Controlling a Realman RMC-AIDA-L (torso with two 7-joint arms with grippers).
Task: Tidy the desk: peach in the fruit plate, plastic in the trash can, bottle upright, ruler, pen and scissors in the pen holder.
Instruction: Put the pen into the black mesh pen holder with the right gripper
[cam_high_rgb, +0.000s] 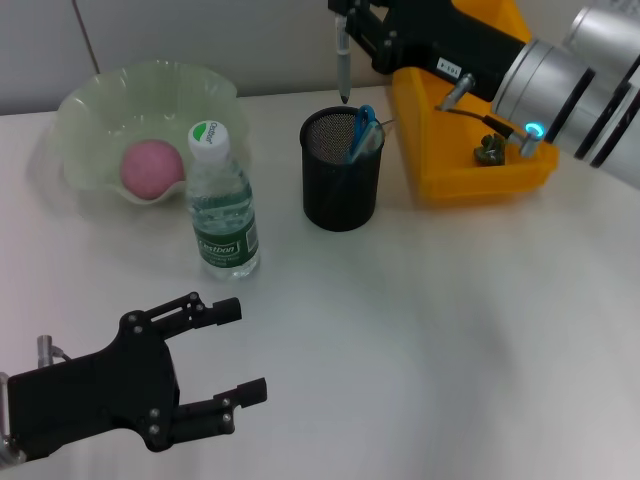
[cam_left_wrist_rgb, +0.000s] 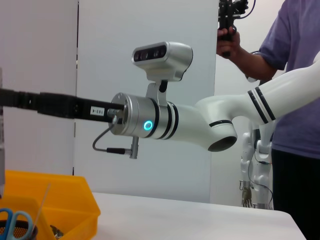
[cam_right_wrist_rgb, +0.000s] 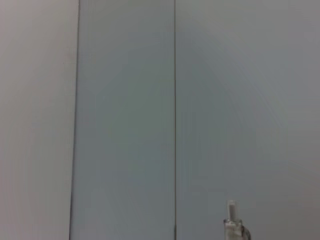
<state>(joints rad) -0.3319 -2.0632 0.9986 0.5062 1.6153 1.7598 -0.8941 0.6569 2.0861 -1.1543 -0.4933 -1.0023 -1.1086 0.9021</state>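
Nearest me, the left gripper (cam_high_rgb: 235, 355) rests idle over the table, fingers spread. Farther off, the right gripper (cam_high_rgb: 345, 18) pinches 1 pen (cam_high_rgb: 342, 60) point-down above the pen holder (cam_high_rgb: 343, 170), lined up to drop beside the scissors (cam_high_rgb: 364, 128).
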